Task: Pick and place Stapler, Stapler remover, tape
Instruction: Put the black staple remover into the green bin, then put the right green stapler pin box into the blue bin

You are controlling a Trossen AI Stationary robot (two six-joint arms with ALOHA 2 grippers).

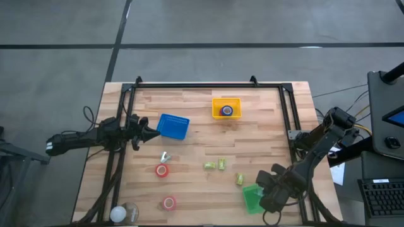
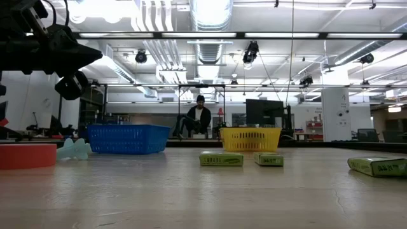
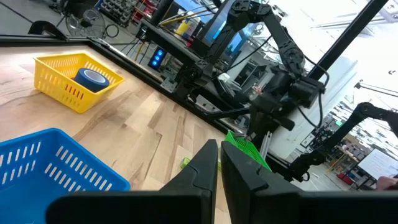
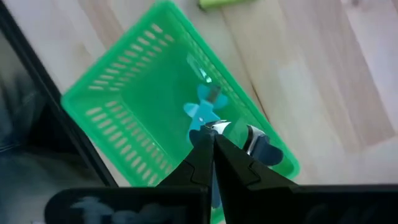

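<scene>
Two red tape rolls (image 1: pixel 162 170) (image 1: pixel 168 202) lie flat on the table, and a blue roll (image 1: pixel 227 111) sits inside the yellow basket (image 1: pixel 216 103). A pale blue staple remover (image 1: pixel 165 156) lies near the upper red roll. Three green-yellow boxes (image 1: pixel 216 165) (image 1: pixel 239 179) rest on the wood. My right gripper (image 4: pixel 212 132) is shut and hangs over the green basket (image 4: pixel 118 93), where another light blue staple remover (image 4: pixel 202 112) shows. My left gripper (image 1: pixel 150 133) is shut and held above the table beside the blue basket (image 1: pixel 173 126). My right gripper comes from above into the green basket, its shut fingertips (image 4: pixel 205 140) right at the light blue staple remover's metal jaws. Whether it touches the remover, I cannot tell; the fingers hide that spot.
A dark frame (image 1: pixel 208 84) runs along the table's far, left and right sides. A clear and white object (image 1: pixel 121 213) sits at the near left corner. In the low view a person (image 2: pixel 200 117) sits far behind the table. Bare wood lies between the baskets.
</scene>
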